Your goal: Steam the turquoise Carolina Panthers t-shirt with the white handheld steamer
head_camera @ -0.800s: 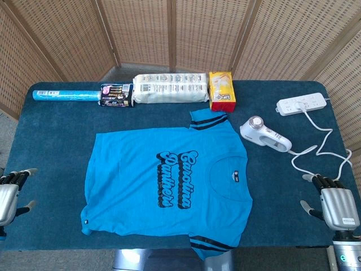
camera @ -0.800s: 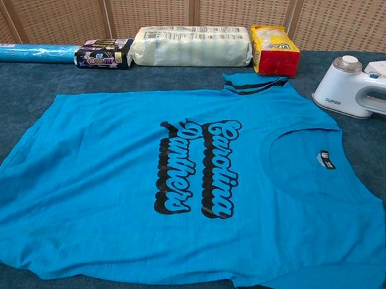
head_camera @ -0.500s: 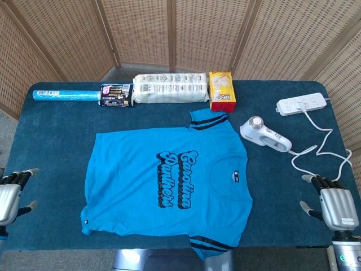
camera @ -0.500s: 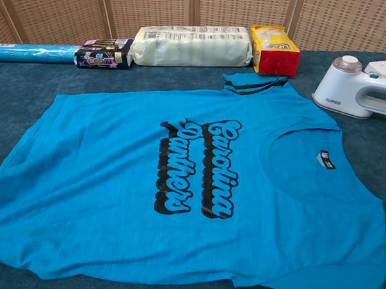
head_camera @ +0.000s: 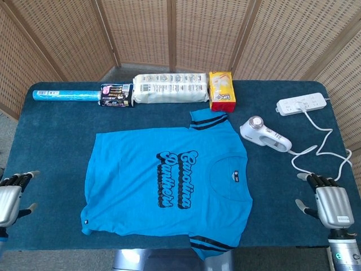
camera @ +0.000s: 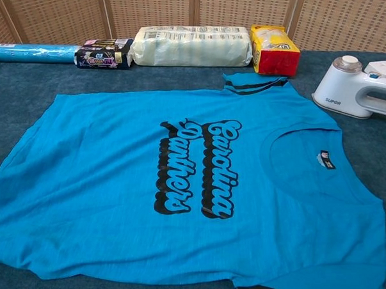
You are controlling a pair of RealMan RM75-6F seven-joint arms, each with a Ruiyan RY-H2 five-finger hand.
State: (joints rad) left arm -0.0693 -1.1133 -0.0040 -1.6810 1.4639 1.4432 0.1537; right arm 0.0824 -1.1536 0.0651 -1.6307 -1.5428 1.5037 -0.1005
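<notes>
Head view, left hand: I see my left hand (head_camera: 10, 197) at the near left edge of the table (head_camera: 51, 135), fingers spread apart, holding nothing and touching nothing I can make out.
Head view, right hand: my right hand (head_camera: 330, 202) sits at the near right edge, fingers extended and apart, empty. It is well apart from the steamer.
Head view, t-shirt: the turquoise t-shirt (head_camera: 163, 183) lies flat in the middle of the blue table cover, lettering up, collar toward my right side.
Head view, steamer: the white handheld steamer (head_camera: 264, 135) lies on the table just beside the shirt's far right sleeve, not touching it. Its white cord (head_camera: 321, 148) runs to the power strip (head_camera: 302, 104) at the far right corner.
Head view, far edge: a blue roll (head_camera: 65, 95), a dark packet (head_camera: 116, 95), a long white pack (head_camera: 169, 89) and a yellow and red pack (head_camera: 221, 90) stand in a row.
Chest view, hands: neither hand shows here.
Chest view, t-shirt: the t-shirt (camera: 178, 182) fills most of the frame, spread flat.
Chest view, steamer: the steamer (camera: 355, 87) rests at the right edge, beside the shirt.
</notes>
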